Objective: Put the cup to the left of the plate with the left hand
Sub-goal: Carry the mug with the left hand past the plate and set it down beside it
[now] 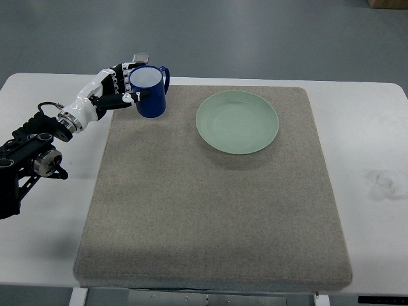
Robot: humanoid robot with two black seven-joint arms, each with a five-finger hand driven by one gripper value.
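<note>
Left hand [121,89] wrapped around blue cup [150,92], far-left above mat [210,210], left of plate [237,122]. Placement and release left.

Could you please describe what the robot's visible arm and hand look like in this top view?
The left hand has white shell panels over black finger segments and joints. Its wrist is a silver metal cuff with a small red mark. Behind it, the arm is black, built from exposed brackets and round silver-capped joints, with thin black cables looping near the wrist. No sleeve or cover. The right arm is out of view.
</note>
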